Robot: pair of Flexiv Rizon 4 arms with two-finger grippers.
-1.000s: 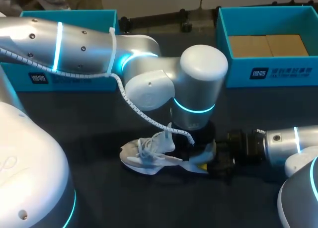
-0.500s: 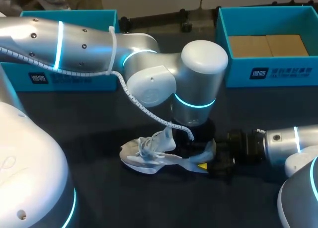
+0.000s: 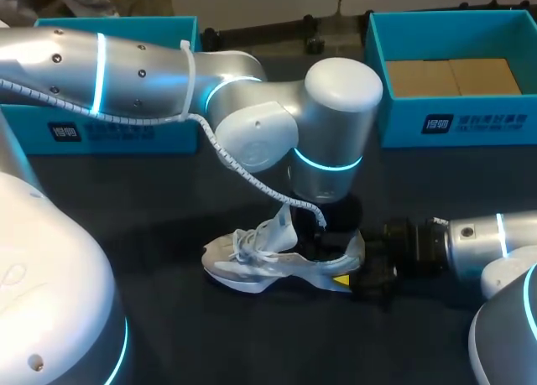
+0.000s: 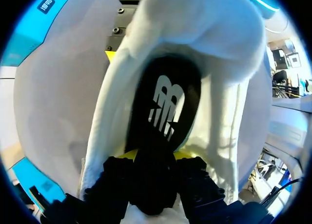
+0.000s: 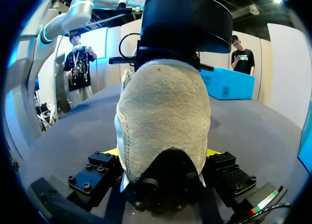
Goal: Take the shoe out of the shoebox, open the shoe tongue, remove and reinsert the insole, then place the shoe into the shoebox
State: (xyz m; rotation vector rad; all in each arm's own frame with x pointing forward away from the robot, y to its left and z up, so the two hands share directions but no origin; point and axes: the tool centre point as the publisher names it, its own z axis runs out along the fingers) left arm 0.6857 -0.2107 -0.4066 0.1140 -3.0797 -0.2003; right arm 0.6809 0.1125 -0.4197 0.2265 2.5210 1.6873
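**Easing the insole out with the heel pinned**

I am working on the insole step. The white shoe (image 3: 252,261) is lying on the dark tabletop (image 3: 168,318), out of and well apart from the blue shoebox (image 3: 470,121) at the far right. My right pincer (image 5: 163,153) is clamping the heel from both sides, low against the tabletop. My left pincer (image 4: 155,155) is reaching down into the shoe's opening, its yellow tips pinching the rear end of the black insole (image 4: 165,107).

As I am judging it, the pull should be going slowly up and back, so the insole is peeling rather than folding. The right grip should be holding the shoe down, and the loose laces (image 3: 245,244) need avoiding.

The insole is showing a white logo. The shoebox and the other blue box (image 3: 109,133) are carrying white print, which I am not reading off.
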